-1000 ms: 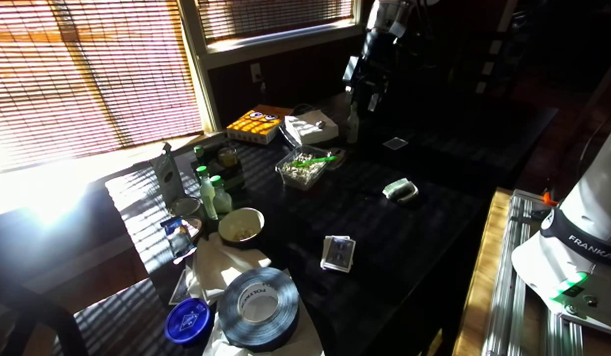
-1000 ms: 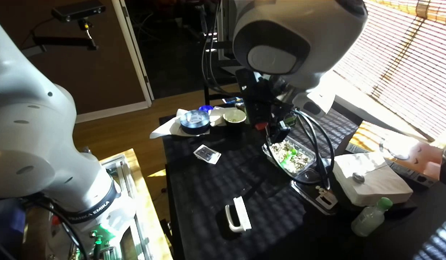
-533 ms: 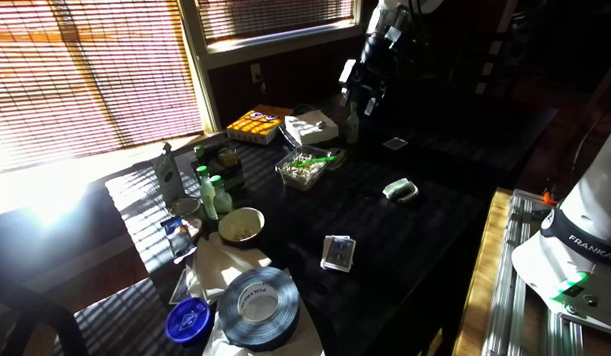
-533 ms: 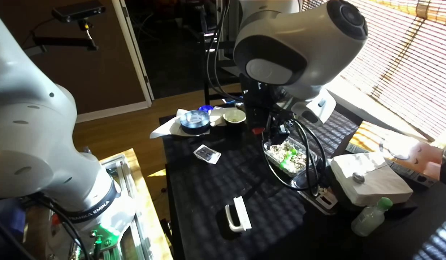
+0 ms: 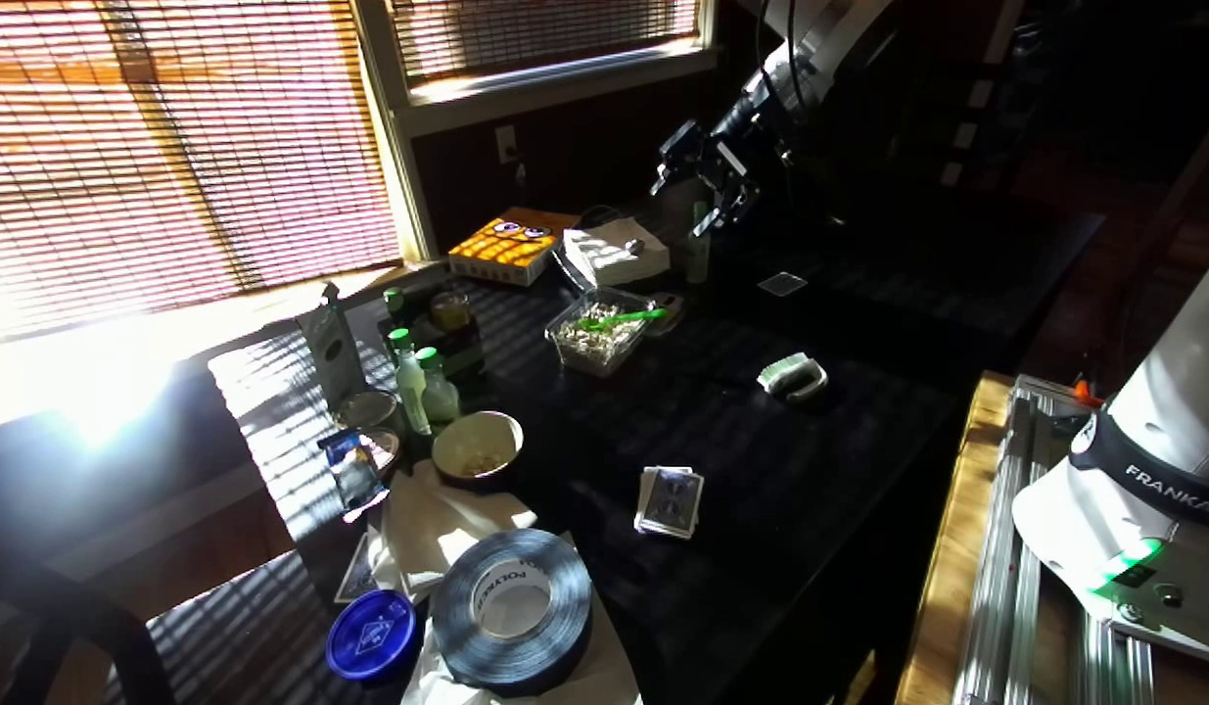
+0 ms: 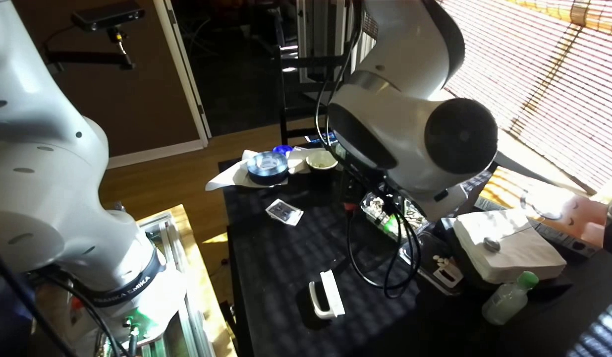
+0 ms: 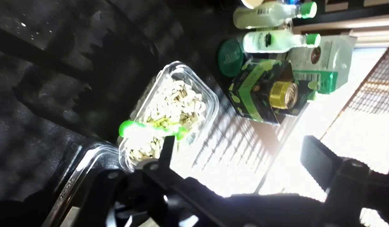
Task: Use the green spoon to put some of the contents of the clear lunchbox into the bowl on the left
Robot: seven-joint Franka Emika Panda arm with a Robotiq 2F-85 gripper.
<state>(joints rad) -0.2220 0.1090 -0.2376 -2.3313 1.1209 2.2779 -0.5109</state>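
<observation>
Claw (image 7: pixel 241 149) apart, nothing held | spoon (image 5: pixel 627 318) lies in lunchbox (image 7: pixel 214 105), handle out over the rim, head end among the contents (image 7: pixel 183 101) | bowl (image 5: pixel 470 438) well apart from it | best: square across the handle, close clear of the rim, scoop shallow, carry level

Spoon (image 5: pixel 628 318) in lunchbox (image 5: pixel 592 364), bowl (image 5: pixel 470 434) beside bottles (image 5: pixel 409 384), cards (image 5: pixel 672 501) on table (image 5: pixel 584 426)
</observation>
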